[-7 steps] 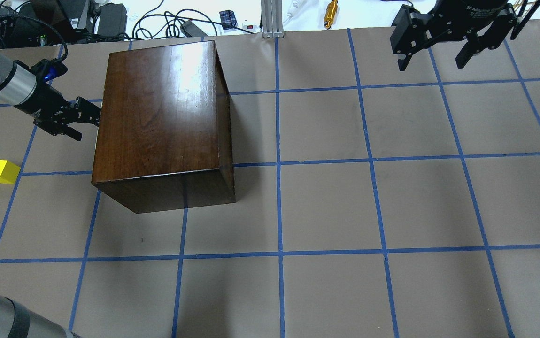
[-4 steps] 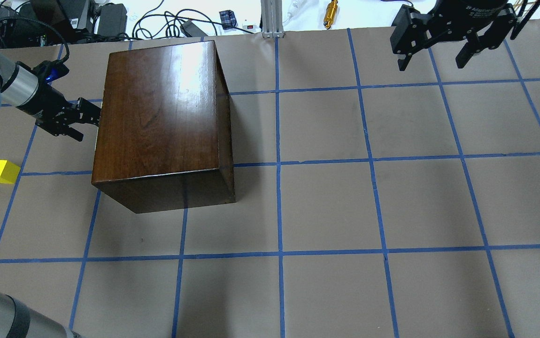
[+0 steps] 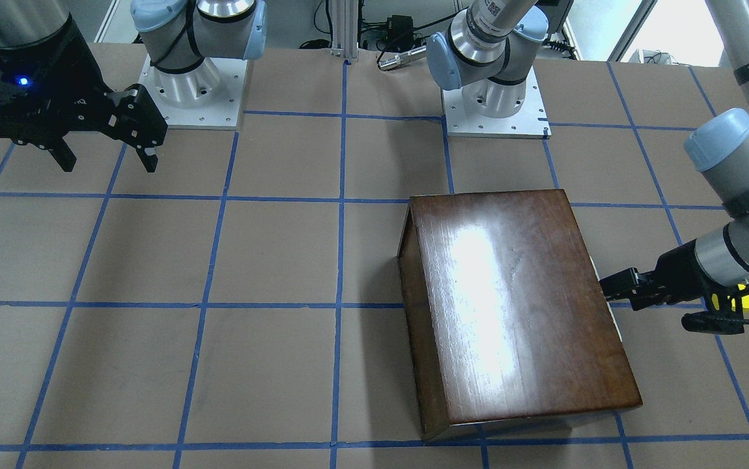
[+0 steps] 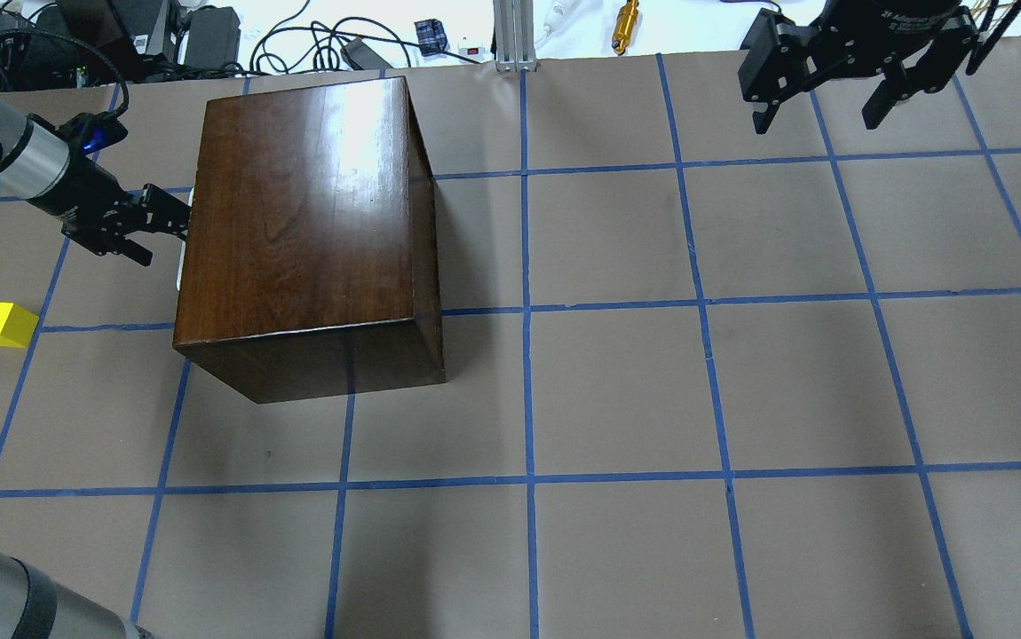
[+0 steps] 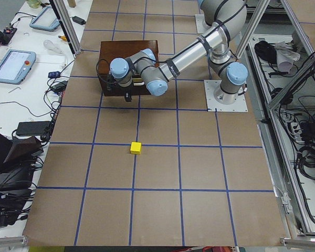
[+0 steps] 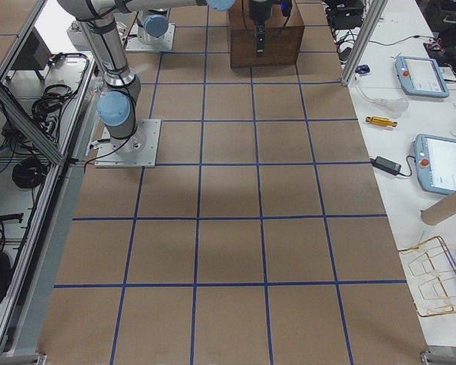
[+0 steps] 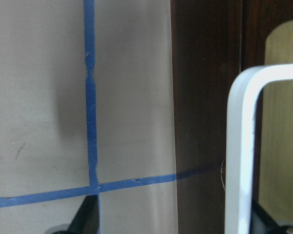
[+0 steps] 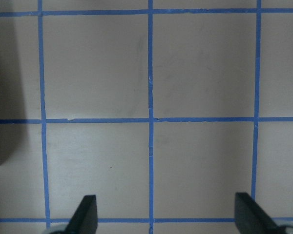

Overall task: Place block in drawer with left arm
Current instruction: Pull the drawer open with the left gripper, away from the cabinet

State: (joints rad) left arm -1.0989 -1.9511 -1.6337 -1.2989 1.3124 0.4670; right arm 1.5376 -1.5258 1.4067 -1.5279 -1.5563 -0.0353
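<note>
The yellow block (image 4: 3, 324) lies on the table, left of the dark brown cabinet (image 4: 306, 222) and apart from it. It also shows in the exterior left view (image 5: 136, 148). My left gripper (image 4: 164, 238) is open at the cabinet's drawer side. In the left wrist view the drawer's white handle (image 7: 239, 146) stands between its spread fingers, close to the right one. The drawer's dark front panel (image 7: 205, 97) is right behind the handle; how far the drawer stands out I cannot tell. My right gripper (image 4: 821, 111) is open and empty at the far right.
The cabinet (image 3: 518, 306) stands on a brown table with blue tape lines (image 4: 528, 311). Cables and tools (image 4: 315, 35) lie past the far edge. Both arm bases (image 3: 495, 98) stand on the robot's side of the table.
A thin white sliver of the handle now shows at the cabinet's left edge beside my left gripper. The gripper itself has barely shifted. The block and right arm have not moved.
</note>
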